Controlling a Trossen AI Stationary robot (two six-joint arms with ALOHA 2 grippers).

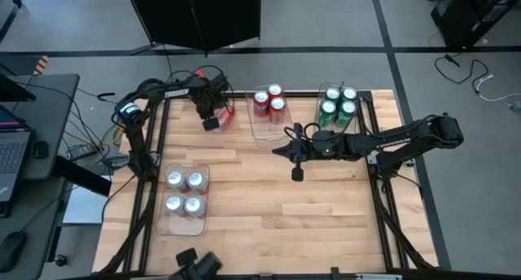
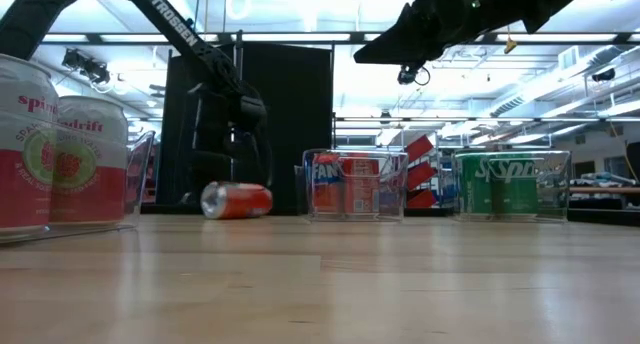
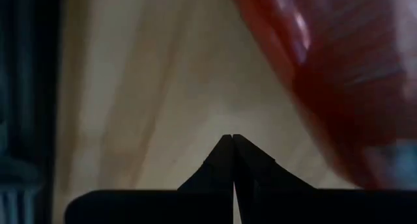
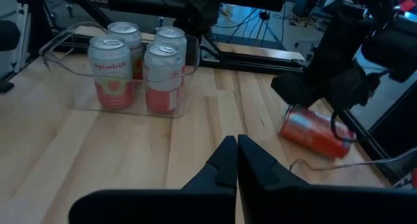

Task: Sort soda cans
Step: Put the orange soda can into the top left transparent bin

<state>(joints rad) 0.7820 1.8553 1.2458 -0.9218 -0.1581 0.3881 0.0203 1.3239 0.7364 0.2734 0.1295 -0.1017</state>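
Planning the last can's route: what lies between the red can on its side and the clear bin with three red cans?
Nothing: only bare wooden tabletop separates the tipped red can from that clear plastic bin, shown in the low view.

"Spindrift" on white cans [image 4: 111, 71]

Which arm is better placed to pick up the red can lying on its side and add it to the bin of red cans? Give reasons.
The left. Its shut left gripper sits right at the fallen red can, beside the red-can bin. The right gripper, also shut, hovers mid-table, farther away.
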